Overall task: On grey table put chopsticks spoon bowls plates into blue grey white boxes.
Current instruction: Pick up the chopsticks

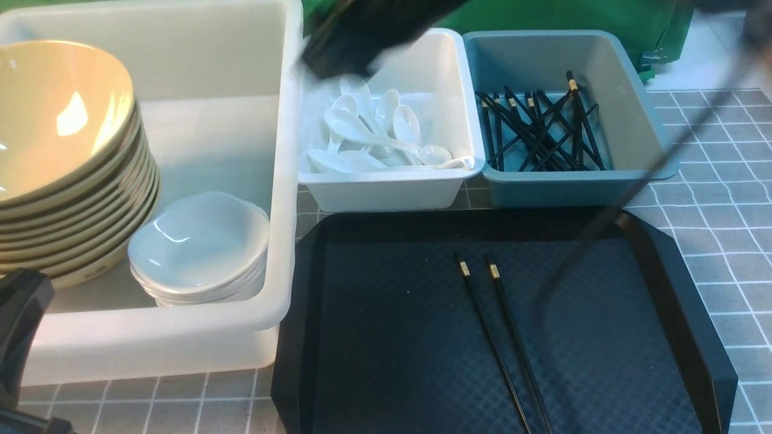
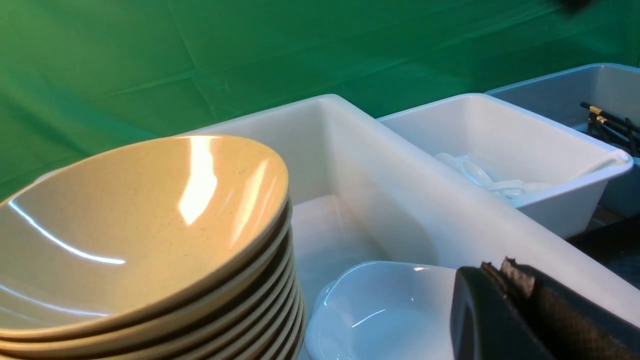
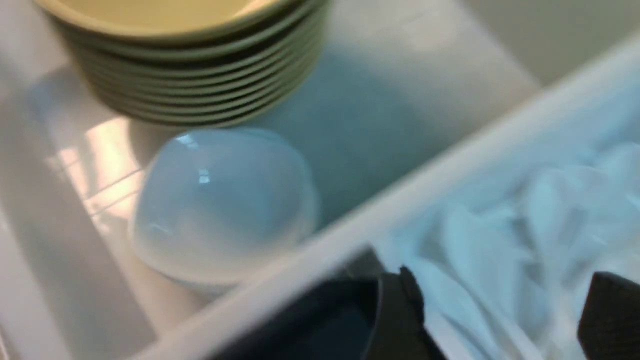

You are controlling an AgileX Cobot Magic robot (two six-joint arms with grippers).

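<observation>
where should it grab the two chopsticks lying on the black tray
Near the thicker gold-banded ends of the chopsticks, from above, pinching across both. They lie flat on the black tray, side by side and almost parallel, so one pinch could catch the pair.

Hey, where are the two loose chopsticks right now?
Front view: the loose chopsticks lie side by side on the black tray, right of its centre, nearer the robot than the blue-grey box.
</observation>
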